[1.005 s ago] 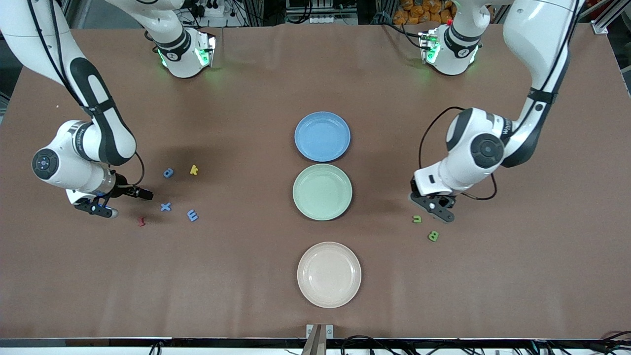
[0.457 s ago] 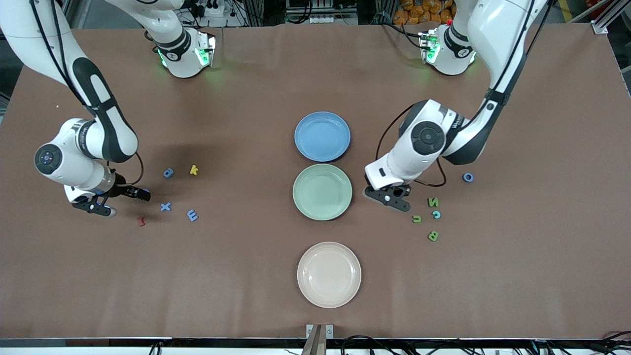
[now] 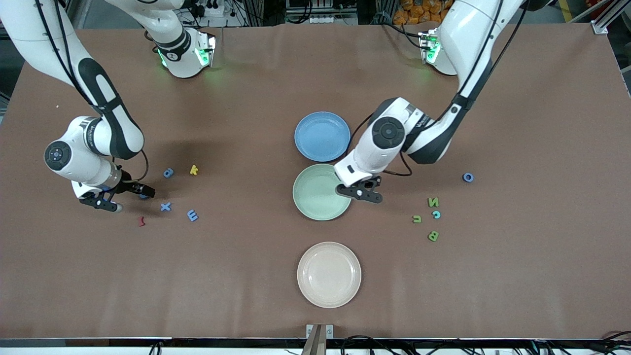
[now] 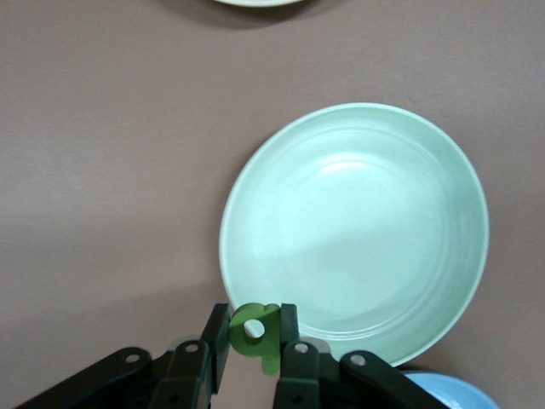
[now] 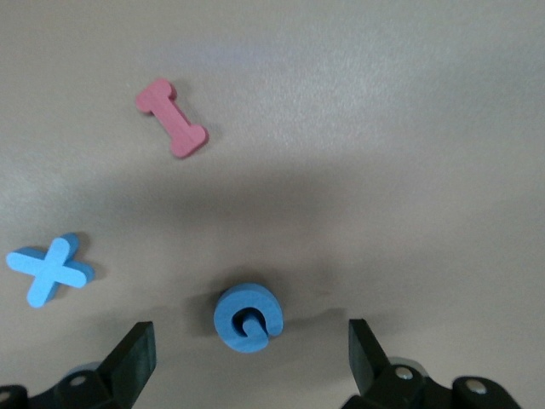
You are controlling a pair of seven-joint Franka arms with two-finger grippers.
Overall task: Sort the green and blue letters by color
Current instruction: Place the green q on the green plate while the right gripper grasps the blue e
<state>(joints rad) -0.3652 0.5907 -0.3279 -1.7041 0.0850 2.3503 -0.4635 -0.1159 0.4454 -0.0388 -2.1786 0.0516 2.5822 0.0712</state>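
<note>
Three plates point(image 3: 322, 136), twelve letters point(image 3: 165, 206)

Brown table point(image 3: 246, 276) has three plates down the middle: blue point(image 3: 322, 136), green point(image 3: 318, 197), beige point(image 3: 329, 274). Blue letters point(image 3: 165, 207), a yellow k point(image 3: 194, 170) and a red squiggle point(image 3: 141, 221) sit toward the right arm's end. Green letters point(image 3: 433, 236), maybe one teal point(image 3: 436, 214), and a blue o point(image 3: 468, 177) lie toward the left arm's end.

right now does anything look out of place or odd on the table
Only the colour mismatches: a yellow k and a dark red letter lie among the blue letters at the right arm's end, and one blue o lies near the green letters.
</note>
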